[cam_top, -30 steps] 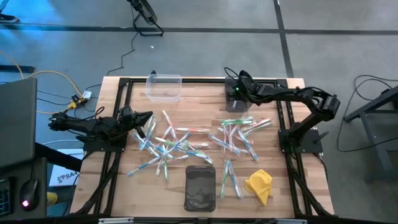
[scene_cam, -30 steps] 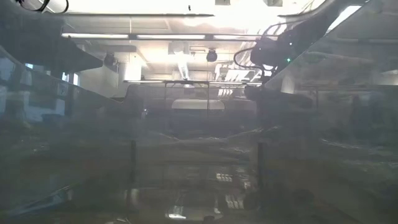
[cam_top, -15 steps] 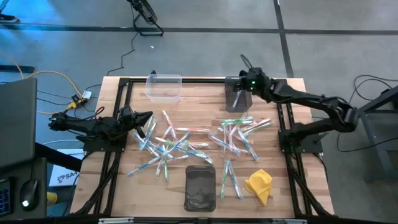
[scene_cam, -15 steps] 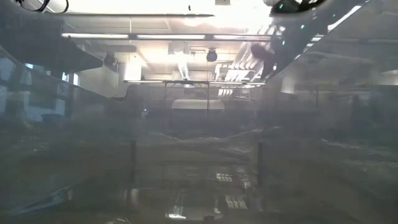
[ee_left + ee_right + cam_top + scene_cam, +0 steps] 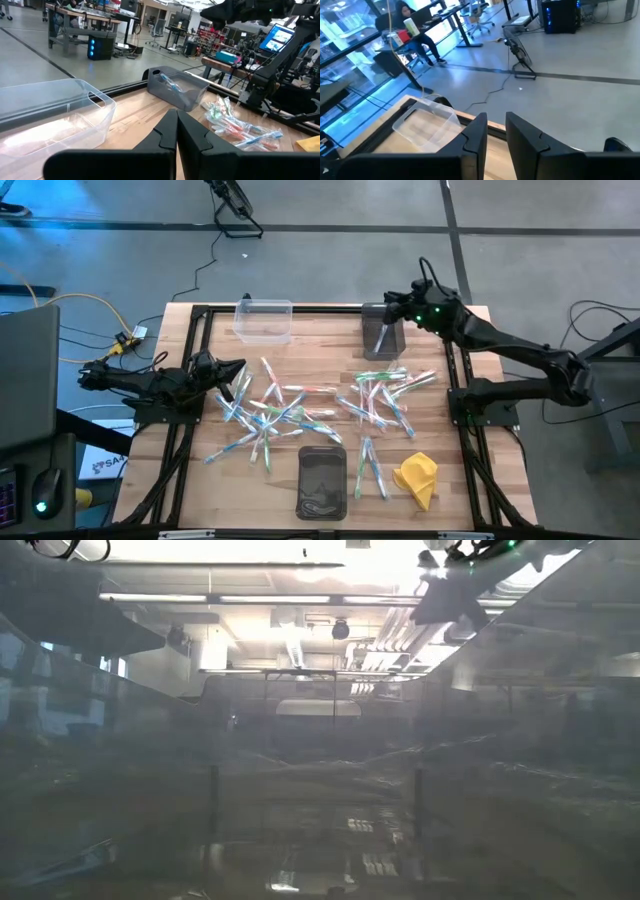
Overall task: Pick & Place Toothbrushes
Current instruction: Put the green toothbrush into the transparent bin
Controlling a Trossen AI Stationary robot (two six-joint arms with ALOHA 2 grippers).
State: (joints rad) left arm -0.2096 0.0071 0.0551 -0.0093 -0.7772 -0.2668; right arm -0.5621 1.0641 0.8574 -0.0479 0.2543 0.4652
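Several toothbrushes lie loose on the wooden table in two heaps, one left of the middle [image 5: 275,408] and one right of it [image 5: 382,392]; a few more lie near the front [image 5: 368,468]. One toothbrush [image 5: 169,84] lies inside the grey bin [image 5: 382,330] at the far right. My right gripper [image 5: 393,301] hangs high above that bin's far side, nearly shut, with nothing between its fingers [image 5: 496,131]. My left gripper [image 5: 238,370] waits at the table's left edge, shut and empty [image 5: 176,127].
A clear bin [image 5: 264,320] stands at the far edge, left of the grey one. A dark bin [image 5: 322,482] sits at the near edge, with a yellow cloth [image 5: 416,478] to its right. A black frame [image 5: 455,380] runs along the table's sides.
My right gripper has risen from low over the grey bin and drawn back toward the table's far right corner, tipping up from pointing steeply down to nearly level. The toothbrush in the grey bin stays there.
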